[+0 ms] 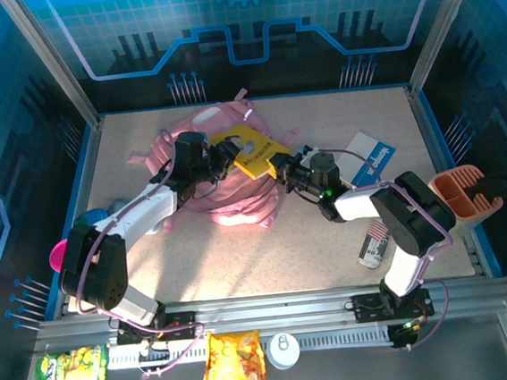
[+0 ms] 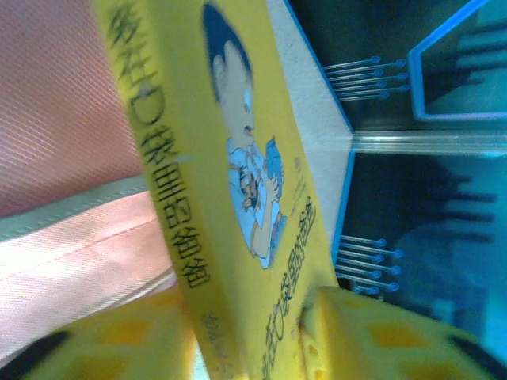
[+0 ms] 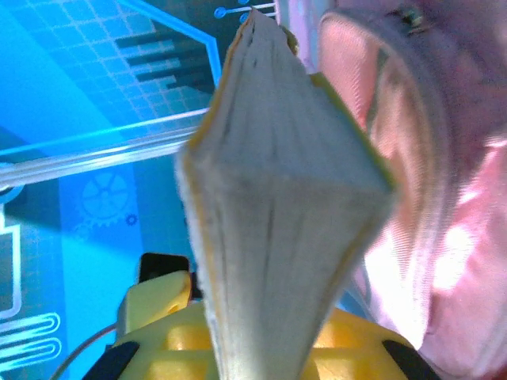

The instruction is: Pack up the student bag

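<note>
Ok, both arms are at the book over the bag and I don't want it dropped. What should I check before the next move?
1. Right jaws gripping the book: ok, they pinch its pages at one edge.
2. Left jaws holding the book: cannot tell. The spine sits between them, but contact is unclear.
3. Book above the bag: ok, the top view shows it over the pink fabric.
4. Bag mouth open beneath the book: cannot tell, as the book and arms cover it.
5. Book closed flat: ok, the pages lie together in the right wrist view.
</note>
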